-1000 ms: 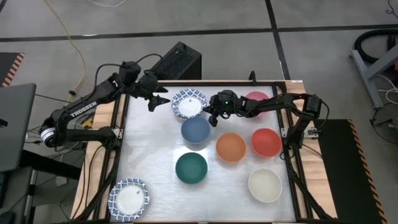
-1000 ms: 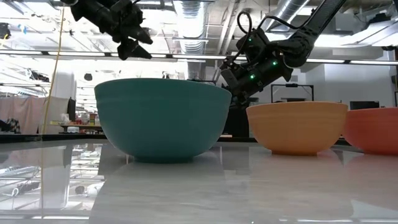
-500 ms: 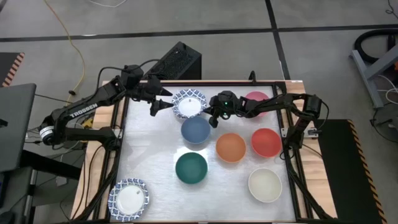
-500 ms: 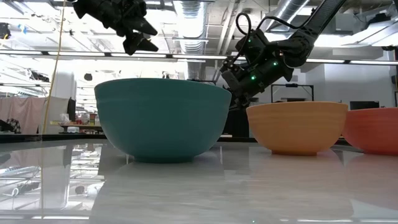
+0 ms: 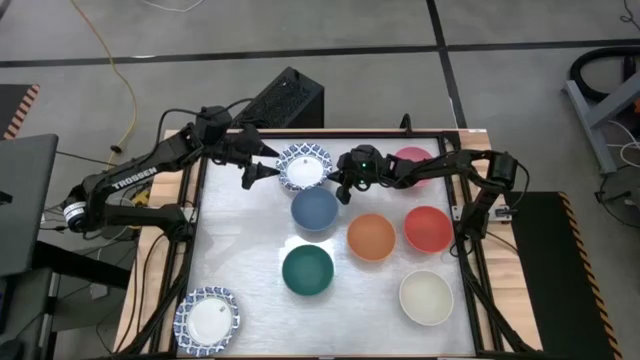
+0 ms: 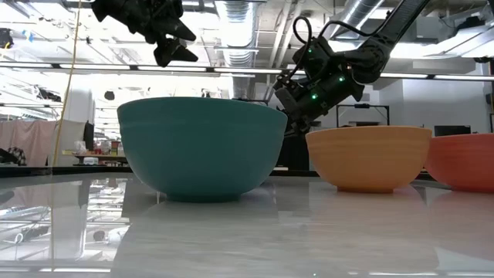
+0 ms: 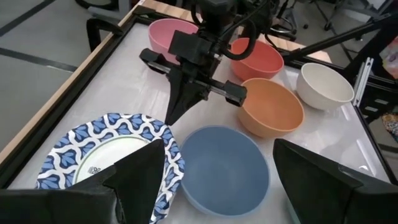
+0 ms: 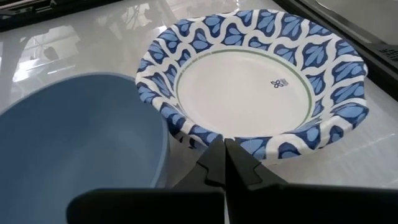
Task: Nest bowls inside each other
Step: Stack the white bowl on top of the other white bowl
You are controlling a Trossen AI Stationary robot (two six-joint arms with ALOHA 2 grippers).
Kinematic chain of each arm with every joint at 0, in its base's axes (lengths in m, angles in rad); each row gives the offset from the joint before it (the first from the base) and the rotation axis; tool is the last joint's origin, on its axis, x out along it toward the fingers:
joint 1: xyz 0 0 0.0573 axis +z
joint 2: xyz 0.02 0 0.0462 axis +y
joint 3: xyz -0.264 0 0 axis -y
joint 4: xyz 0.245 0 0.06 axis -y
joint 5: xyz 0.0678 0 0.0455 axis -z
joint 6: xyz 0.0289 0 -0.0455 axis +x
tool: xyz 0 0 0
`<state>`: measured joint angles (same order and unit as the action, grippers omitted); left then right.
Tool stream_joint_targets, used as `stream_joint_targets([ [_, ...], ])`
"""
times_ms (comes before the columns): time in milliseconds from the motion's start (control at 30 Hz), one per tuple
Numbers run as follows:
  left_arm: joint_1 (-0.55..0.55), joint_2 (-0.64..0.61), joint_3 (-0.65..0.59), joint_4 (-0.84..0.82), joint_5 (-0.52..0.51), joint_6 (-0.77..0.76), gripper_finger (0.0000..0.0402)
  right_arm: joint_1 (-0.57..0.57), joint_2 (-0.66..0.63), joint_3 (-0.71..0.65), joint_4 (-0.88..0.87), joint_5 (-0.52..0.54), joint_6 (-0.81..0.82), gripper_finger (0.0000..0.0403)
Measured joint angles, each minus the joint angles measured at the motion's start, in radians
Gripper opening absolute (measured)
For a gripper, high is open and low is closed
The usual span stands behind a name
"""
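A white bowl with a blue patterned rim (image 5: pixel 303 167) is held over the far middle of the table, and a blue bowl (image 5: pixel 315 208) sits just near of it. My left gripper (image 5: pixel 266 165) hangs open above the table, left of the patterned bowl (image 7: pixel 93 168); in its wrist view its fingers frame the blue bowl (image 7: pixel 224 168). My right gripper (image 5: pixel 336 188) is shut, and its tip (image 8: pixel 224 149) is at the patterned bowl's rim beside the blue bowl (image 8: pixel 74 137). Orange (image 5: pixel 371 236), red (image 5: pixel 428 228), pink (image 5: pixel 412 160), green (image 5: pixel 307 270) and cream (image 5: pixel 426 297) bowls stand apart. My right gripper holds the patterned bowl's rim (image 8: pixel 249 144) in its shut fingertips, on the side next to the blue bowl. It slants down from the table's right. The bowl is held up off the table, tilted.
A second patterned bowl (image 5: pixel 207 320) sits at the near left corner. The raised table frame (image 5: pixel 196 200) runs along the left side. Bare tabletop lies left of the green bowl (image 6: pixel 202 147), which fills the front of the low view.
My left gripper has swung a little toward the table's right, closer to the patterned bowl, and stays open. The right arm and the bowls have kept still.
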<state>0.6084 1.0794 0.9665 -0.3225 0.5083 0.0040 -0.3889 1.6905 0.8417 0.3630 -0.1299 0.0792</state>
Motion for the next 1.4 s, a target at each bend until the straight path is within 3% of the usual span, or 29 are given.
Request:
stream_joint_targets([
  [333,-0.008,0.0,0.0,0.0,-0.01,0.01,0.0289,0.0,0.0,0.0,0.011,0.001,0.0,0.0011],
  [733,-0.012,0.0,0.0,-0.006,-0.026,0.001,0.0289,0.0,0.109,0.029,0.046,0.003,0.027,0.0011],
  [867,-0.018,0.001,-0.001,-0.01,-0.034,0.022,0.0289,0.011,0.042,0.033,-0.005,0.001,0.02,0.0011],
  [1033,-0.019,0.002,-0.003,-0.034,-0.117,0.05,0.0289,0.018,-0.066,0.035,-0.126,0.003,0.003,0.0011],
  [1167,-0.039,-0.022,-0.003,-0.064,-0.079,0.043,0.0289,0.047,-0.135,0.034,-0.158,0.004,-0.015,0.0011],
  [1267,-0.099,-0.075,-0.003,-0.182,-0.093,0.093,0.0289,0.076,-0.177,0.034,-0.193,0.004,-0.033,0.0011],
  [1400,-0.255,-0.127,-0.003,-0.396,-0.216,0.115,0.0289,0.109,-0.236,0.034,-0.225,0.004,-0.074,0.0011],
])
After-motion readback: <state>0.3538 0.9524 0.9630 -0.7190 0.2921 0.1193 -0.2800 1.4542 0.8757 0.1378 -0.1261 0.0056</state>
